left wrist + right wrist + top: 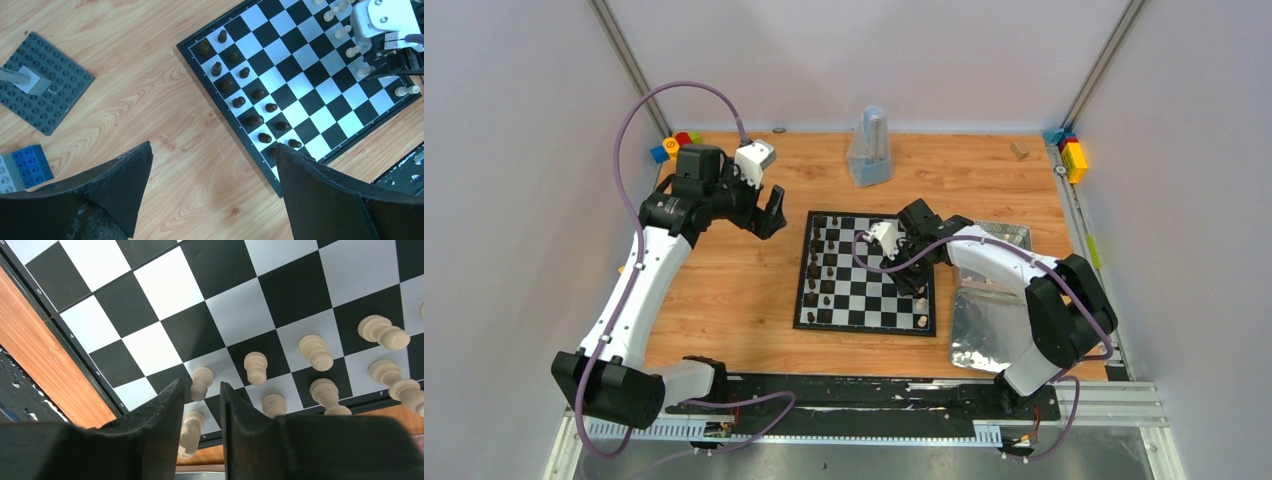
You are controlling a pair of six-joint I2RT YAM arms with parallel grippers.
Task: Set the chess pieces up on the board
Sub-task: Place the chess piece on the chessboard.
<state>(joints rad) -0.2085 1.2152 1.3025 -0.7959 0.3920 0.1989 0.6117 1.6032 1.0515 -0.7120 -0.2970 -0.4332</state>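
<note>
Black fingers of the right gripper [201,385] sit close together with a narrow gap, and a pale cream turned chess piece [192,434] stands in that gap at the edge of the black-and-white checked board [165,285] — hard by one finger, not visibly clamped. Dark brown pieces [239,101] fill two ranks on the opposite side and look about complete, while the cream side shows bare squares — judged unfinished. The left gripper [214,146] hangs wide apart over the wooden table [150,100] beside the board, holding nothing.

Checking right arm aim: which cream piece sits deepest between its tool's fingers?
The edge-row piece low in the gap of the right tool; the next piece just reaches the fingertips, others stand aside.
</note>
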